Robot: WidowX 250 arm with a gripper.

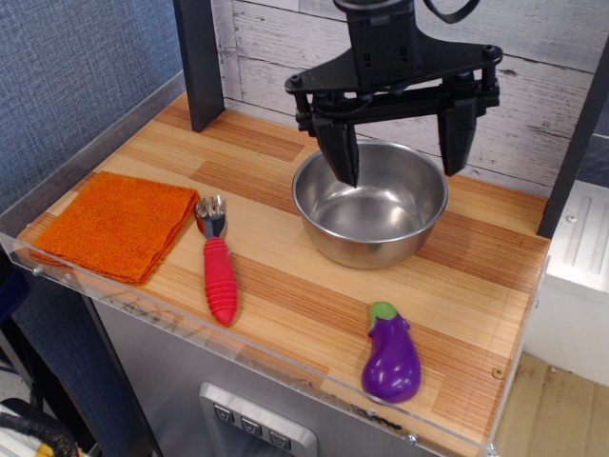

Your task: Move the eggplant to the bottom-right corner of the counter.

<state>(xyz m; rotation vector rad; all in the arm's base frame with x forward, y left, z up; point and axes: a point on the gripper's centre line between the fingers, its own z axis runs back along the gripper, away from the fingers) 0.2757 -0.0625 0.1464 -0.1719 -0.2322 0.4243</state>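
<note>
The purple eggplant [391, 355] with its green stem cap lies alone on the wooden counter [285, 286] near the front right corner, stem pointing away from the front edge. My gripper [398, 164] hangs open and empty high above the counter, roughly above the eggplant. Its two black fingers [341, 152] are spread wide apart.
A steel bowl [370, 206] stands behind the eggplant. A red-handled fork [216, 263] lies left of centre, and an orange cloth [115, 224] lies at the left end. A clear acrylic rim [238, 352] runs along the front edge. A dark post [199, 62] stands at the back.
</note>
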